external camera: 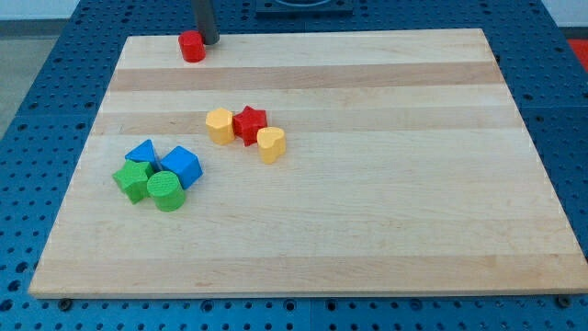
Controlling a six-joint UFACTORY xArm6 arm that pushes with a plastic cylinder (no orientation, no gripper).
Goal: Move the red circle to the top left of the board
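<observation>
The red circle [191, 46] is a small red cylinder standing on the wooden board [386, 211], close to its top edge and left of centre. My tip [209, 42] is the lower end of the dark rod that comes down from the view's top. It stands just right of the red circle, touching or almost touching it.
A yellow hexagon [220, 125], a red star [249, 123] and a yellow heart [270, 144] cluster near the board's middle left. Lower left lie a blue triangle [141, 153], a blue cube [182, 166], a green star [134, 180] and a green cylinder [166, 191].
</observation>
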